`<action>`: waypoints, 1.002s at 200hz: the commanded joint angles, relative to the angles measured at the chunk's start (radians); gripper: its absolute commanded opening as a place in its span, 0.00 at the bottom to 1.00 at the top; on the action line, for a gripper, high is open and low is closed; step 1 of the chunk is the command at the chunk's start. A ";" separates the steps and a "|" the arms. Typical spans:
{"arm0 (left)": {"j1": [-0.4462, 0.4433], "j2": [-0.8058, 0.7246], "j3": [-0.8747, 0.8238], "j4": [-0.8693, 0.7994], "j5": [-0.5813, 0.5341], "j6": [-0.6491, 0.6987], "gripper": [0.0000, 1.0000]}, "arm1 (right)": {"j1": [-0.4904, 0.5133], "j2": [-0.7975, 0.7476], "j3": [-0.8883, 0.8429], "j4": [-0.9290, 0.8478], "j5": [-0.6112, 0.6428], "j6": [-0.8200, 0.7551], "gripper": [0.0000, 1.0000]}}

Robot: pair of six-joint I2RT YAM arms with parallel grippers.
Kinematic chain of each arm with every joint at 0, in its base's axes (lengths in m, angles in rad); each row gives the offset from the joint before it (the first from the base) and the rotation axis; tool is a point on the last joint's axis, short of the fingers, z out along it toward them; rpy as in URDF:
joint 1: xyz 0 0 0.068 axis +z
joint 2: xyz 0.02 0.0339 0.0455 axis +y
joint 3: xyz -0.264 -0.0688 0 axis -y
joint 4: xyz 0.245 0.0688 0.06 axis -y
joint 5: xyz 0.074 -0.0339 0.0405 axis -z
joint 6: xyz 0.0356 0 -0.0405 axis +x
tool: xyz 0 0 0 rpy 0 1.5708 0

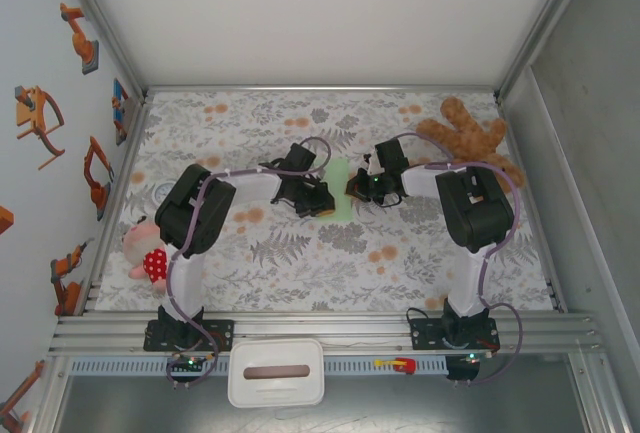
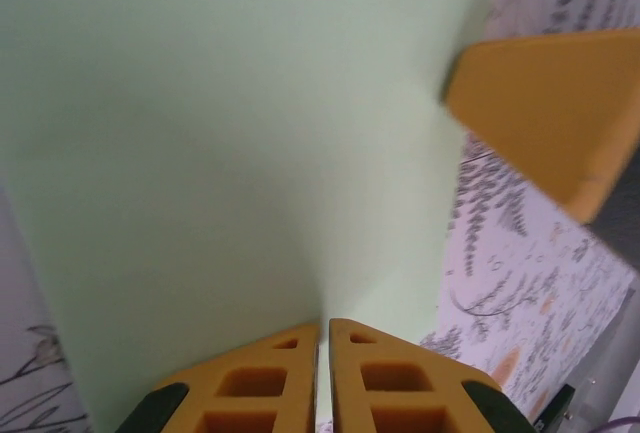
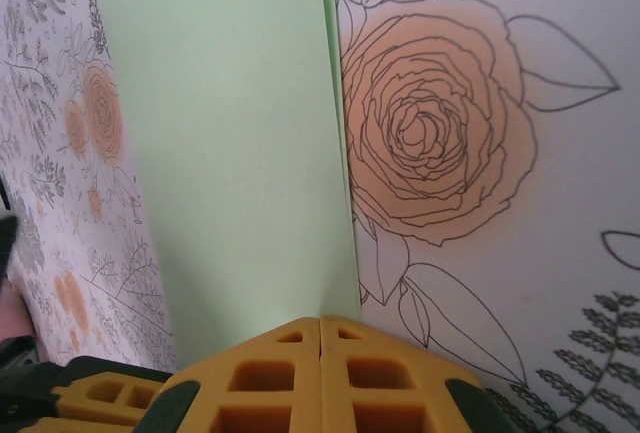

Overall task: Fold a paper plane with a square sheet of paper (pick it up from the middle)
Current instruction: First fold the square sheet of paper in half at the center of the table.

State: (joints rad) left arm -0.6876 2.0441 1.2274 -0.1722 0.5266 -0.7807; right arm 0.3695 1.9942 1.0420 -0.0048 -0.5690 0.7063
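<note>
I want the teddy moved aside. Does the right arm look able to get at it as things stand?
Probably yes: the teddy sits at the far right with nothing lying between it and the right gripper, which is shut at the edge of the paper and would have to open first.

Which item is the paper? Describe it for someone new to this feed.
On the floral table, look dead centre. The paper is the narrow pale-green strip there, plain and thin, unlike the brown teddy far right and the pink plush near left.
</note>
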 commanded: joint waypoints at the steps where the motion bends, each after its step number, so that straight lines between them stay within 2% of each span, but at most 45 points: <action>1: -0.007 -0.028 -0.072 -0.058 -0.002 -0.003 0.13 | 0.004 0.193 -0.139 -0.293 0.339 -0.007 0.00; 60: 0.050 -0.203 -0.293 -0.121 -0.057 0.038 0.14 | 0.024 0.137 -0.147 -0.276 0.291 -0.001 0.00; 112: 0.073 -0.392 -0.323 -0.039 -0.149 -0.007 0.18 | 0.103 0.053 -0.083 -0.284 0.255 0.020 0.00; 158: 0.101 -0.327 -0.309 0.243 -0.117 -0.129 0.35 | 0.154 0.030 0.013 -0.214 0.180 0.070 0.00; 176: 0.103 -0.285 -0.297 0.312 -0.147 -0.177 0.37 | 0.156 -0.013 0.028 -0.184 0.151 0.093 0.00; 200: 0.110 -0.235 -0.282 0.356 -0.134 -0.205 0.37 | 0.155 -0.123 0.033 -0.184 0.167 0.097 0.00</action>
State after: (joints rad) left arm -0.5861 1.7710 0.9165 0.0860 0.3931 -0.9218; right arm 0.5190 1.9434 1.0912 -0.0761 -0.4271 0.7761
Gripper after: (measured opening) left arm 0.364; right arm 0.049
